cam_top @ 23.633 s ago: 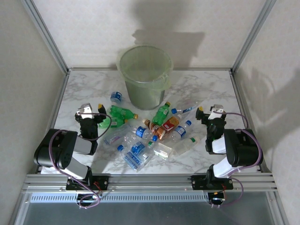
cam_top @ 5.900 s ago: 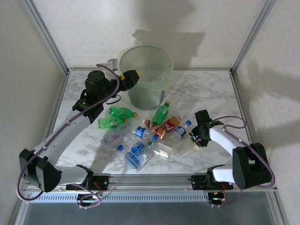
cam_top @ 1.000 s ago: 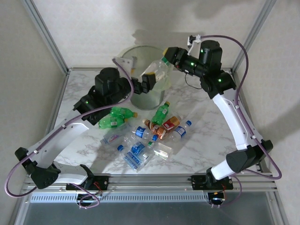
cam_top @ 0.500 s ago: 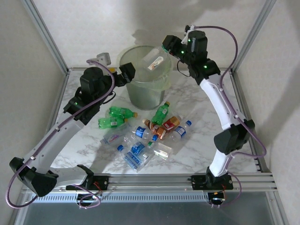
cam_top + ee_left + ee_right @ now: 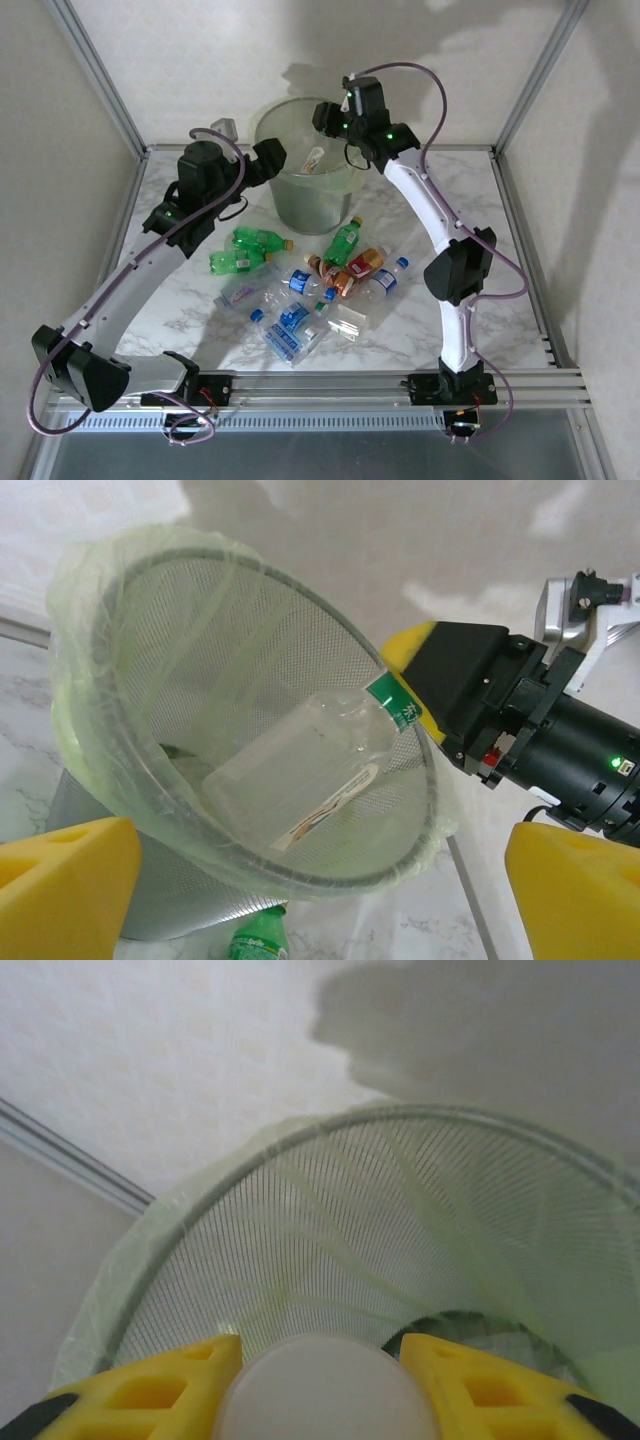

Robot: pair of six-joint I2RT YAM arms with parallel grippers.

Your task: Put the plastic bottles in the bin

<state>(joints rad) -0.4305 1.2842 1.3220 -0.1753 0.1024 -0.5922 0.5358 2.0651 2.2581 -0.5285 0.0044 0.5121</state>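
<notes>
Right fingers [image 5: 150, 1390]: yellow, pressed tight on both sides of a pale rounded end, clamped on the clear bottle [image 5: 300, 785]. Holds it tilted, green band up at the pad, body with its white-and-orange label sloping down inside the bin [image 5: 308, 205]. Cannot tell whether the low end touches the mesh. Right gripper [image 5: 322, 1352]: over the far right part of the rim, pointing down into the mouth.

Left fingers [image 5: 65, 885]: yellow, spread wide apart, gripping no bottle. Left gripper [image 5: 272, 157]: just beside the bin's left rim, outside it, aimed across the mouth at the held bottle and the right gripper's black body.

Bin itself: upright at the far middle of the marble table [image 5: 450, 200], grey mesh, tapered, lined with pale-green film folded over the rim.

Nearer the arm bases, on the table: the other plastic bottles [image 5: 300, 280], lying on their sides in a loose heap.
- On the heap's left: two green bottles [image 5: 250, 240] with yellow caps, side by side.
- Just in front of the bin: a third green bottle [image 5: 343, 240], cap toward it.
- Beside that: red/orange-labelled bottles [image 5: 358, 268].
- Closest to the bases: clear blue-labelled bottles [image 5: 290, 322].

Left arm [image 5: 150, 270]: stretched from the near left corner up to the bin. Right arm [image 5: 430, 200]: arched from the near right base, past the heap, to the rim.
</notes>
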